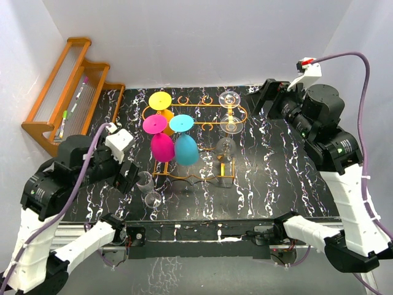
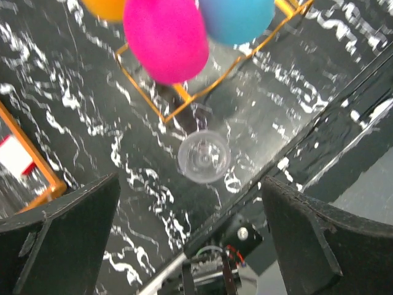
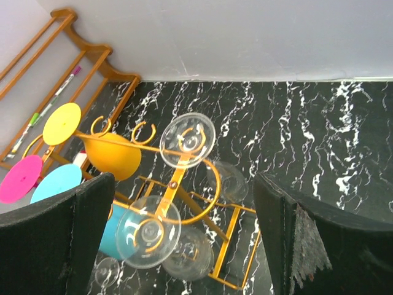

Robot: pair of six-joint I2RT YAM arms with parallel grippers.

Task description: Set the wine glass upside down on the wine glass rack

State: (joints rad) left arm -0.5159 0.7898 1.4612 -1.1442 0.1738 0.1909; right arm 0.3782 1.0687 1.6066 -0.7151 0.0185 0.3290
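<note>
Your left fingers (image 2: 67, 239) are spread wide and hold nothing. In the left wrist view the clear wine glass (image 2: 204, 157) shows as a round rim seen almost end on, in the gap between the fingers and touching neither. From that angle you cannot tell whether it stands upright or lies tipped.

The top view gives you what the wrist camera cannot. There the wine glass (image 1: 147, 186) is on the black marbled tabletop (image 1: 282, 184), just beside the left fingers and just off the near left corner of the wine glass rack (image 1: 206, 106). It is not on the rack.

On the rack's left half a pink glass (image 1: 162, 146) and a blue glass (image 1: 186, 149) hang bowl down. The left wrist view catches only their blurred bowls at its top edge.

Your right fingers (image 3: 55, 239) are also wide apart and empty. Between them, the right wrist view looks down on the rack's right end, where two clear glasses (image 3: 187, 140) hang foot up. The top view places those fingers by the rack's far right corner, well apart from the wine glass. A wooden rack (image 1: 78, 43) sits at the far left.
</note>
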